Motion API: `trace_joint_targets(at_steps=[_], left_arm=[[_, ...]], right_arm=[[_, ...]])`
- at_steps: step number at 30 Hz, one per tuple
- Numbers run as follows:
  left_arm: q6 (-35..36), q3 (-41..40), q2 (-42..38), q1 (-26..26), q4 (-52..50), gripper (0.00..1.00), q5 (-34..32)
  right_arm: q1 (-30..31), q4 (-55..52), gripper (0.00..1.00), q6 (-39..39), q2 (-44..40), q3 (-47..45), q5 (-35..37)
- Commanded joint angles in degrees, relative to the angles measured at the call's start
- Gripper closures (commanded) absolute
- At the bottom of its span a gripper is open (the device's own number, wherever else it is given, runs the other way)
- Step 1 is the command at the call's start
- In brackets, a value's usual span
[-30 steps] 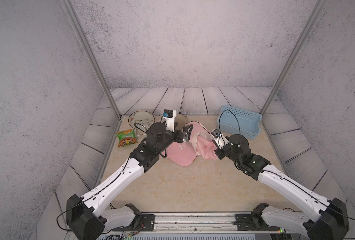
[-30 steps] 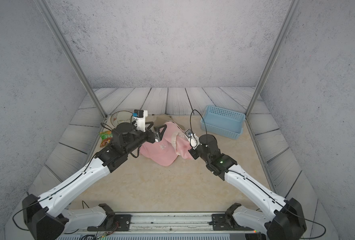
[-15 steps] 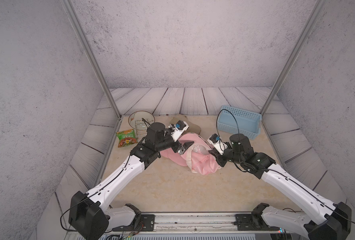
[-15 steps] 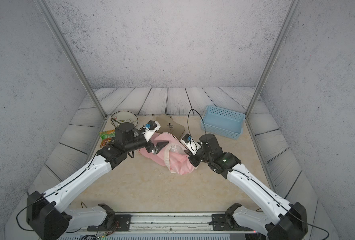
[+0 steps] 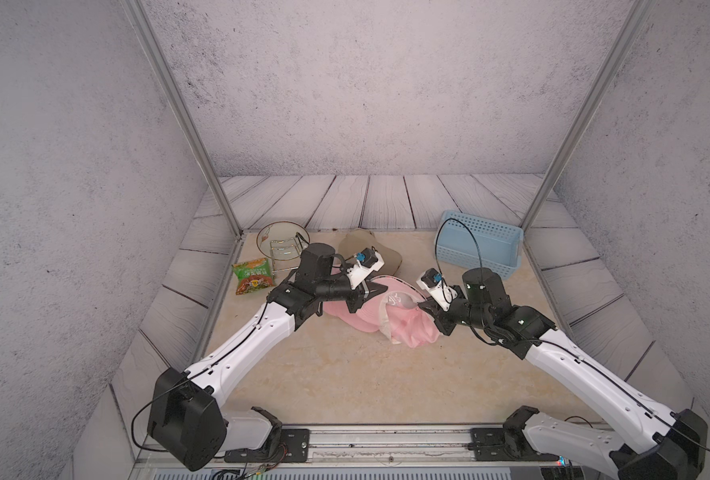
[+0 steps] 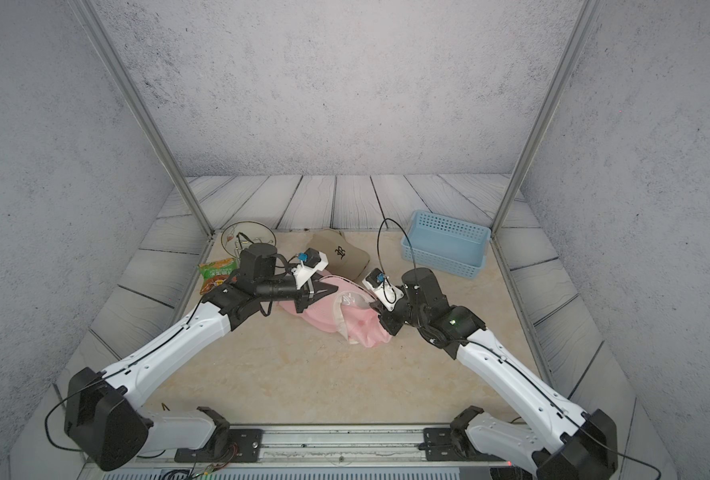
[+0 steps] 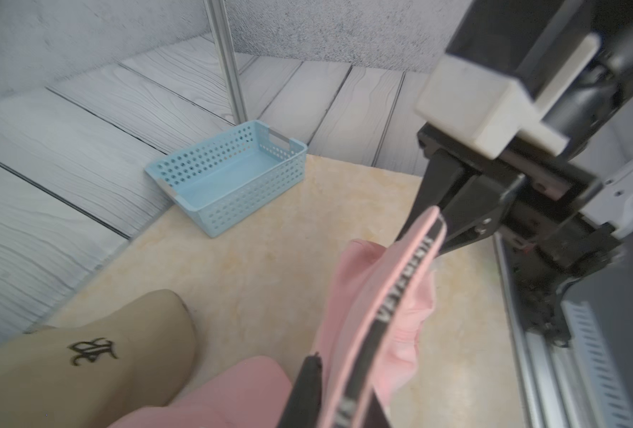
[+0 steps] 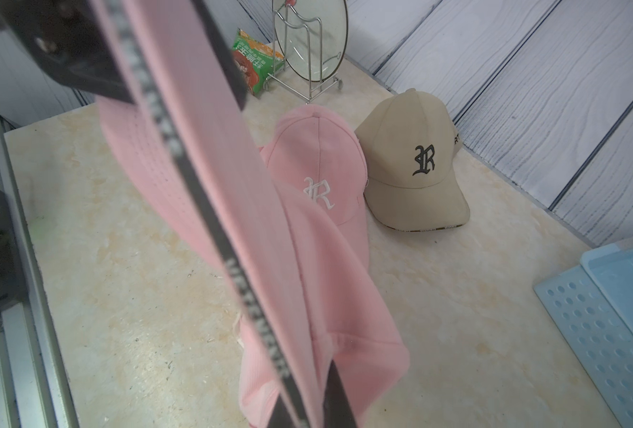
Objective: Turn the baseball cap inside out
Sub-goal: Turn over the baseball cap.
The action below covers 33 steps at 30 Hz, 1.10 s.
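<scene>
The left gripper (image 5: 380,289) is clamped on the pink baseball cap (image 5: 403,328), its dark fingers (image 7: 303,389) pinching the black lettered sweatband (image 7: 407,274) at the rim. The right gripper (image 5: 423,306) is closed on the same cap and nips that band farther along. Both wrist views show the band running straight and taut between the two grippers. Pink cloth hangs from the band in loose folds, and its lower part hangs crumpled above the beige table (image 5: 345,374). In a top view a pale inner panel (image 5: 394,301) shows between the grippers. The right wrist view shows a second pink cap's front with a white embroidered letter (image 8: 316,192).

The second pink cap sits just beside the beige cap (image 5: 386,257), on the side facing the robot's base rail (image 5: 386,440); whether the two touch cannot be told. The beige cap rests crown up with a dark embroidered letter on its front. To its right, well apart, a blue basket (image 5: 480,245) stands mouth up. To its left, near it, a round glass disc (image 5: 280,245) stands on edge in a wire rack. A green snack packet (image 5: 252,279) lies flat farther left of the beige cap, beyond the rack and closer to the rail. The left arm (image 5: 253,345) and right arm (image 5: 573,365) reach in from the rail towards the beige cap, one from each side
</scene>
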Motion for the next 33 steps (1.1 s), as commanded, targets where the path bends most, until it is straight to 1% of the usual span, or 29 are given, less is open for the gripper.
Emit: trace_joint_targets(at_steps=[1, 3, 6, 7, 10, 11, 13, 20, 24, 28, 33], left_arm=[[-2.73, 2.43, -1.72, 0.78, 0.58, 1.0, -2.09], [-3.39, 2.77, -3.28, 1.28, 0.6, 1.0, -2.98], [-3.15, 2.72, -6.12, 1.53, 0.6, 1.0, -3.63], [-2.97, 2.73, -7.05, 1.57, 0.44, 1.0, -4.39], [-1.83, 2.8, -9.34, 1.95, -0.72, 1.0, -6.93], [-1.36, 2.97, -9.89, 2.12, -1.32, 1.0, -7.42], [-0.63, 3.19, -10.59, 2.39, -2.39, 1.0, -8.26], [-0.71, 3.3, -11.15, 2.97, -2.9, 1.0, -13.33], [-1.67, 3.18, -10.86, 3.12, -1.97, 1.0, -12.23], [-2.31, 3.01, -11.27, 3.19, -1.25, 1.0, -12.59], [-2.94, 2.99, -11.97, 3.38, -0.79, 1.0, -12.24]], right_arm=[[0.37, 2.77, 1.0, 0.59, -1.45, -0.35, -2.06], [0.29, 3.06, 1.0, 0.8, -0.98, -0.79, -2.4], [-0.23, 2.79, 0.85, 0.79, -0.02, -1.26, -3.98], [-0.44, 2.64, 0.82, 0.58, 0.25, -1.44, -5.5], [-1.21, 2.08, 0.67, -0.51, 0.64, -1.93, -9.62], [-1.44, 2.05, 0.63, -0.87, 0.68, -2.1, -10.96], [-1.61, 1.99, 0.59, -1.85, 0.41, -2.38, -13.72], [-1.76, 1.48, 0.58, -3.16, 0.16, -3.07, -19.09], [-1.76, 2.01, 0.59, -3.32, 0.46, -3.65, -23.03], [-1.78, 1.77, 0.6, -3.59, 1.39, -3.51, -26.45], [-1.75, 1.12, 0.6, -3.54, 3.04, -3.15, -27.62]])
